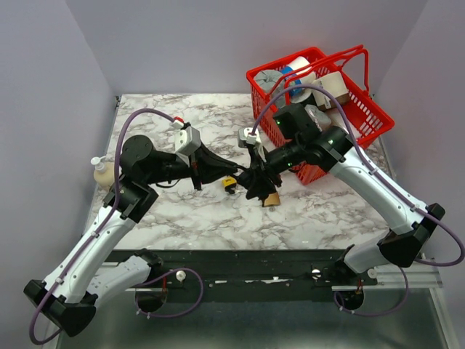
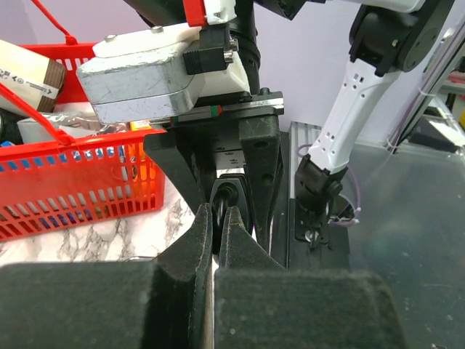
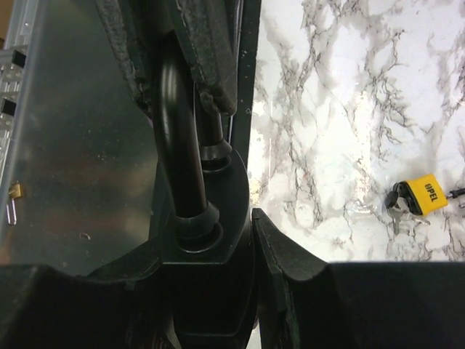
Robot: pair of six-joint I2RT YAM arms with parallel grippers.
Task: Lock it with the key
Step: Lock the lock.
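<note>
**A:** The left fingers (image 2: 195, 243) are pressed together, tips right up against the black lock (image 3: 211, 211). I cannot tell whether they pinch anything. The right fingers (image 3: 287, 254) are clamped on the lock's body, over the middle of the desk (image 1: 182, 218).

**B:** And the key?

**A:** The key with the yellow tag (image 3: 415, 198) lies flat on the marble at 3 o'clock from the lock in the right wrist view. Nobody grips it.

**B:** So how far along?

**A:** Early, I'd judge. The lock is held up, but the key must yet be lifted, put in and turned. The shackle (image 3: 178, 145) rises from the body, and I can't make out whether it is seated.

**B:** Room to work?

**A:** It's tight in the middle, where the two wrists nearly touch. The red basket (image 1: 370, 116) crowds the right arm at 1 o'clock. There is bare marble at 10 o'clock and towards the near edge at 6 o'clock.
</note>
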